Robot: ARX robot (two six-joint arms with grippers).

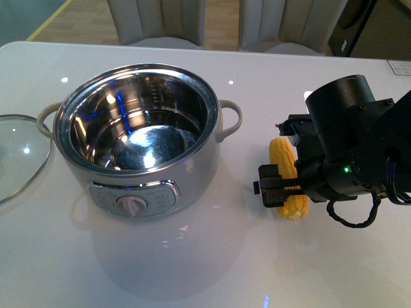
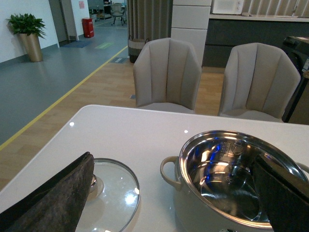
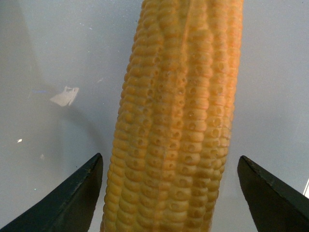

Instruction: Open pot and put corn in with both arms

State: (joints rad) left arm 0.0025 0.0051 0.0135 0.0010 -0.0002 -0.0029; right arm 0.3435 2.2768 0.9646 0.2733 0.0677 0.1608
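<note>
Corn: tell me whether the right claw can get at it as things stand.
Probably yes. The right claw is open astride the corn; its fingers flank it with gaps showing, nothing between.

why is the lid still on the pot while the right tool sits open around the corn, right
No: the lid is off, lying on the table beside the pot, per the front view. The right tool is open around the corn.

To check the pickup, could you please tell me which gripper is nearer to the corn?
Right. The right gripper straddles the corn, an open finger on each side. The left gripper hangs near the lid and pot, away from the corn.
</note>
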